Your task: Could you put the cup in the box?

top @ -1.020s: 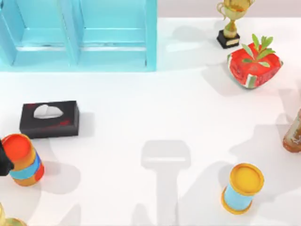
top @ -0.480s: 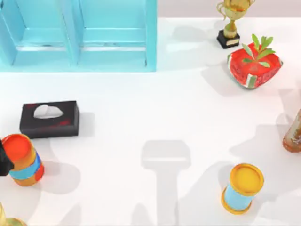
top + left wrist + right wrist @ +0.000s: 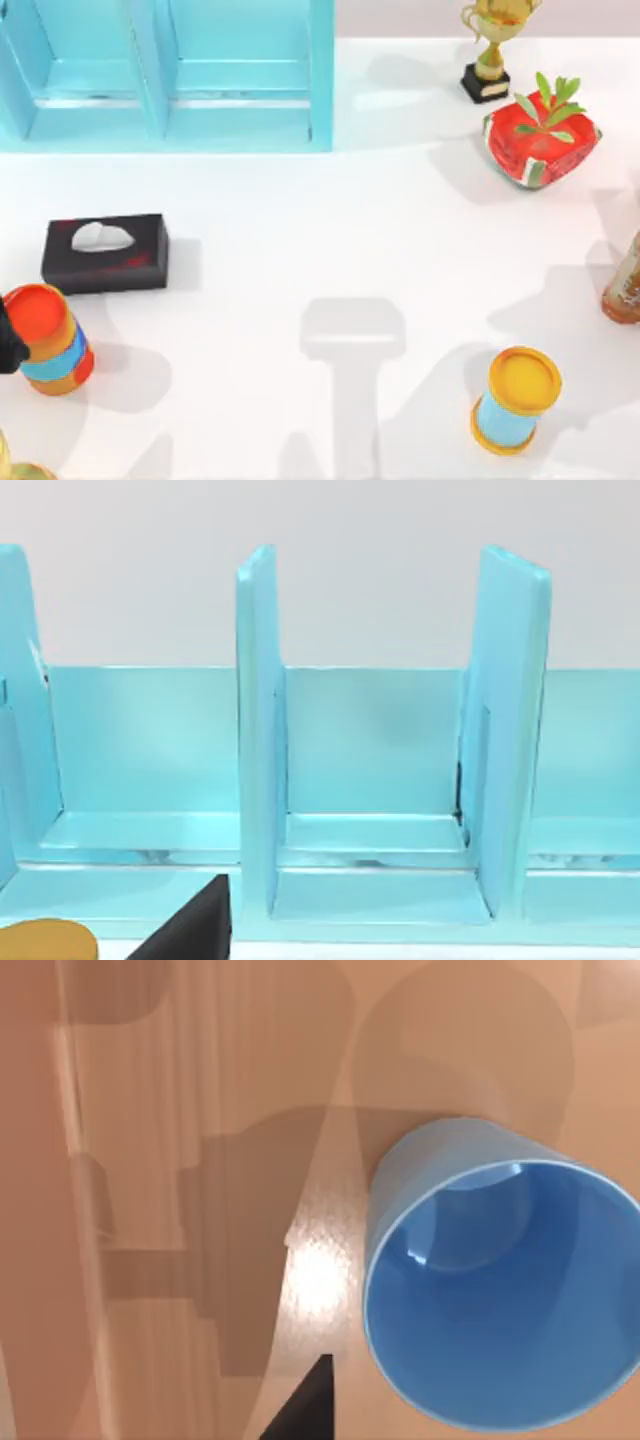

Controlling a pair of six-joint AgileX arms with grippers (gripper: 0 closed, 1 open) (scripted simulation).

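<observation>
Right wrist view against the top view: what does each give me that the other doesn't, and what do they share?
Right wrist view: the cup, blue, its open mouth toward the camera, over a tan surface with shadows.

Top view: the light blue box, the black tissue box, the orange-lidded can, the yellow-lidded can, the trophy and the red planter.

Shared: I can match nothing between them.

White table, pale wall

The white table (image 3: 300, 260) carries soft grey shadows; behind it stands a plain pale wall (image 3: 360, 570), and a wood-grain floor (image 3: 180, 1210) below.
</observation>
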